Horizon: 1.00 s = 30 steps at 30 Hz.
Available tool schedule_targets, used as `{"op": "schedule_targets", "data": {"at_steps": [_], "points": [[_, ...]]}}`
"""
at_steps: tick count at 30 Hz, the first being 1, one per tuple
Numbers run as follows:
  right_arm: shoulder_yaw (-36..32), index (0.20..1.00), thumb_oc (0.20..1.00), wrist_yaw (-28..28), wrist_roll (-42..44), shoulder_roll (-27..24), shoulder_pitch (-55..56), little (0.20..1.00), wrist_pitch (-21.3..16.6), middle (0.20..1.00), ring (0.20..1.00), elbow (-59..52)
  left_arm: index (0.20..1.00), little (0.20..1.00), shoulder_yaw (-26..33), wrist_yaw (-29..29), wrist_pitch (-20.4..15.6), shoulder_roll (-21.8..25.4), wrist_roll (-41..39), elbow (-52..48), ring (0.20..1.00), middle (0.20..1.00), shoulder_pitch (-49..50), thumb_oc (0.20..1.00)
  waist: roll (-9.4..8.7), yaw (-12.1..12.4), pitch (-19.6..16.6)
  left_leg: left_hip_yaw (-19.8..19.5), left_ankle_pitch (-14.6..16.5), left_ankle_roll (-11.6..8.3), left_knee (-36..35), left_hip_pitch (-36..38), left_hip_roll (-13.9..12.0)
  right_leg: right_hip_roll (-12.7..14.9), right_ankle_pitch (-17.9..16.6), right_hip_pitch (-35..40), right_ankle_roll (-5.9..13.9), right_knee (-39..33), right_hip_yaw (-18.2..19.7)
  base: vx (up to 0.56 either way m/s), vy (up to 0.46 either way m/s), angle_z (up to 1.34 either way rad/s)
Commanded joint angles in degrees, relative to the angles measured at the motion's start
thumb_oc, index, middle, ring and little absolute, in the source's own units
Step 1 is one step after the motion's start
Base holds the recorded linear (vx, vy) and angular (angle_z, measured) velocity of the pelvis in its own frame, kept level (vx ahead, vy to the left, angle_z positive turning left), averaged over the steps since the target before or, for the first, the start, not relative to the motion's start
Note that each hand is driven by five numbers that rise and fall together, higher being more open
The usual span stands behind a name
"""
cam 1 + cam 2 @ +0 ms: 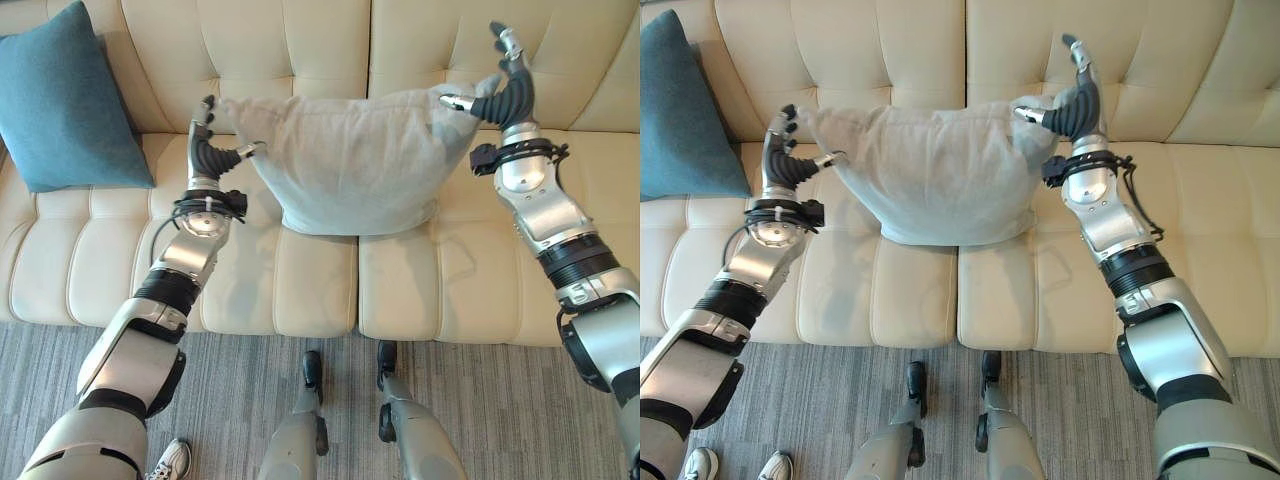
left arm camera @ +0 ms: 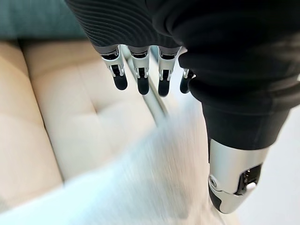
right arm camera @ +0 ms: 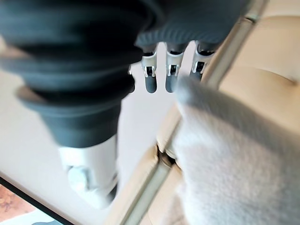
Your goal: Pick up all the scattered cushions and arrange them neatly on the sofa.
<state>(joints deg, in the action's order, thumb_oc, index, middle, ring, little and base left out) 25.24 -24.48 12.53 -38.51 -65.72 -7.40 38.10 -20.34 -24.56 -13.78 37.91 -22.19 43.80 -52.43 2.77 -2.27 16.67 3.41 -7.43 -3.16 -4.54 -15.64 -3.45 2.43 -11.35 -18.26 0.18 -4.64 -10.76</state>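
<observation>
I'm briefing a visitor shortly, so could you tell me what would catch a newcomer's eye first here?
Most striking is the pale grey cushion in the middle of the cream sofa, with the left hand and right hand at its two upper corners, fingers straight. Next is the teal cushion leaning against the backrest at the sofa's left end.

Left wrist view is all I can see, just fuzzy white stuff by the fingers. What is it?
Observer: A pale grey fuzzy cushion, stretched between the left hand and the right hand, one at each top corner.
Operator: Is it on the sofa yet?
Observer: It is over the cream tufted sofa's seat, in front of the backrest. I cannot tell whether its bottom edge touches.
Operator: Any other cushions?
Observer: One teal square cushion leans against the backrest at the sofa's left end.
</observation>
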Motion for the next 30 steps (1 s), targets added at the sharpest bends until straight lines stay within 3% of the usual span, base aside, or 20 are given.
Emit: {"op": "schedule_targets", "data": {"at_steps": [1,6,10,11,12,15,22,26,27,30], "points": [[-0.08,1.000,1.000,-2.07,4.03,-3.10,-5.89,1.000,-3.06,1.000,1.000,2.55,1.000,1.000,2.89,0.82,-4.43,4.45,-6.75,2.97,1.000,1.000,-5.21,1.000,-1.20,1.38,-1.63,2.29,1.50,-4.26,-0.46,0.61,0.04,2.26,8.42,1.30,6.88,4.57,1.51,0.05,0.043,0.10],[-4.12,1.000,1.000,-3.51,5.02,-4.68,-2.62,1.000,-2.64,1.000,1.000,0.60,1.000,1.000,6.33,0.90,-4.64,5.67,-8.14,1.00,1.000,1.000,-1.65,1.000,-1.50,1.74,-1.82,2.19,1.66,-4.08,-0.46,0.35,0.19,2.16,7.85,1.58,7.00,3.30,1.64,0.03,0.048,0.06],[-17.93,1.000,1.000,-1.37,2.54,-4.34,19.12,1.000,-4.75,1.000,1.000,-14.66,1.000,1.000,14.03,3.63,-4.85,2.37,-3.63,-12.70,1.000,1.000,16.50,1.000,-2.75,1.37,-2.40,2.58,3.12,-3.57,-0.46,1.08,0.36,2.08,7.40,2.93,7.38,1.46,2.15,0.07,0.047,0.04],[-20.80,1.000,1.000,0.60,1.77,-2.88,26.22,1.000,-5.06,1.000,1.000,-18.53,1.000,1.000,15.51,4.95,-4.74,0.43,-2.69,-16.07,1.000,1.000,22.06,1.000,-3.04,1.25,-2.72,2.65,3.49,-3.32,-0.46,1.39,0.47,2.09,7.37,3.32,7.38,1.22,2.25,0.11,0.066,0.05],[-25.81,1.000,1.000,4.51,-0.27,-0.06,39.58,1.000,-4.68,1.000,1.000,-25.25,1.000,1.000,18.85,7.87,-3.72,-3.50,-1.41,-23.09,1.000,1.000,33.67,1.000,-3.53,1.10,-3.74,2.90,3.91,-2.79,-0.46,2.10,0.73,2.35,7.34,4.17,7.34,0.96,2.35,0.10,0.098,0.04],[-31.22,1.000,1.000,12.83,-2.63,4.33,58.04,1.000,-4.47,1.000,1.000,-29.20,1.000,1.000,22.46,14.45,-0.79,-6.93,4.11,-24.11,1.000,1.000,48.72,1.000,-4.02,0.50,-4.05,3.71,5.64,-1.57,-0.46,5.90,1.26,2.91,8.21,7.39,7.52,1.22,3.00,0.10,0.107,-0.10],[-28.80,1.000,1.000,22.76,-9.50,10.63,75.76,1.000,-1.15,1.000,1.000,-21.46,1.000,1.000,25.53,21.42,3.74,-14.34,8.25,-16.31,1.000,1.000,66.45,1.000,-5.08,-0.49,-6.40,5.94,8.70,0.29,1.67,12.07,2.03,3.50,8.04,11.50,8.54,2.18,5.82,0.00,0.108,-0.26],[-26.32,1.000,1.000,23.42,-12.12,12.66,78.14,1.000,-0.27,1.000,1.000,-16.00,1.000,1.000,25.06,22.69,4.43,-16.56,9.29,-13.78,1.000,1.000,70.32,1.000,-5.69,-0.80,-7.25,7.68,9.74,1.21,2.17,13.88,2.71,3.84,5.95,11.22,10.20,2.43,7.87,-0.15,0.124,-0.37],[-25.12,1.000,1.000,22.75,-12.21,13.75,77.27,1.000,0.28,1.000,1.000,-13.69,1.000,1.000,24.47,22.07,4.42,-16.40,10.18,-12.83,1.000,1.000,69.67,1.000,-6.23,-1.05,-7.12,8.70,9.48,1.59,1.65,14.19,3.06,4.07,3.58,10.05,11.74,2.84,8.69,-0.22,0.091,-0.43],[-24.73,1.000,1.000,22.21,-11.87,14.33,76.71,1.000,0.51,1.000,1.000,-13.05,1.000,1.000,24.44,21.42,4.38,-16.12,10.26,-12.89,1.000,1.000,69.17,1.000,-6.46,-0.67,-6.61,9.50,9.12,1.87,1.42,14.25,2.87,4.18,3.27,9.22,12.19,3.55,8.58,-0.23,0.011,-0.53]]}}
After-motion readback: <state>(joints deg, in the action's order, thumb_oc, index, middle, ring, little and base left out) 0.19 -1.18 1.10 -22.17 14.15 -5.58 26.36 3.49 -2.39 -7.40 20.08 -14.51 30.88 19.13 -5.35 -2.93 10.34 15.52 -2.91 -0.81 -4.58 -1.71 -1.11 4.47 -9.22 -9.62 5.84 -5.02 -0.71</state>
